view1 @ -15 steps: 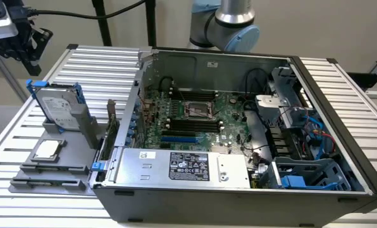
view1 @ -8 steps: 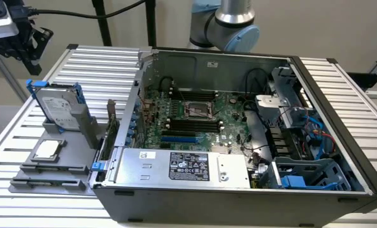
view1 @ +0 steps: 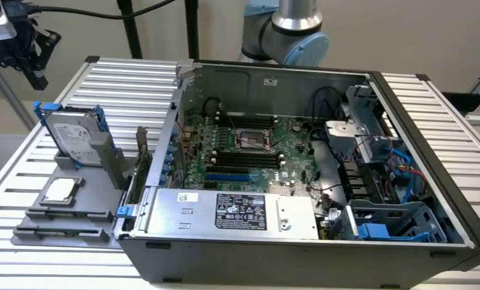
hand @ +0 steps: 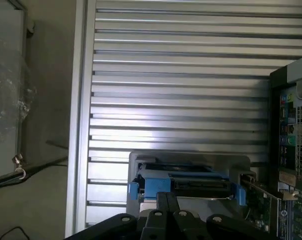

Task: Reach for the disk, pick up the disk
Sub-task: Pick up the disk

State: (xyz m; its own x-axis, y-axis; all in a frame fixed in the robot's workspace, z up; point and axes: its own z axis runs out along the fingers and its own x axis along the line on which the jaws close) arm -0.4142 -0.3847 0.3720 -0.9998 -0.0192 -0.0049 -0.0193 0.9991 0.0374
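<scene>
Up at the exterior view's left, jaws pinched shut, empty
Disk [view1: 73, 134] stands on edge in its grey stand [view1: 95, 162], well below them, long axis upright.

A: How much of the disk [view1: 72, 136] is concealed?
B: Its lower end sits behind the grey holder [view1: 101, 152] near the table's [view1: 119, 78] edge, and the print on it is too small to read.
A: And the gripper [view1: 37, 78]?
B: The frame's edge cuts off its upper body.
</scene>
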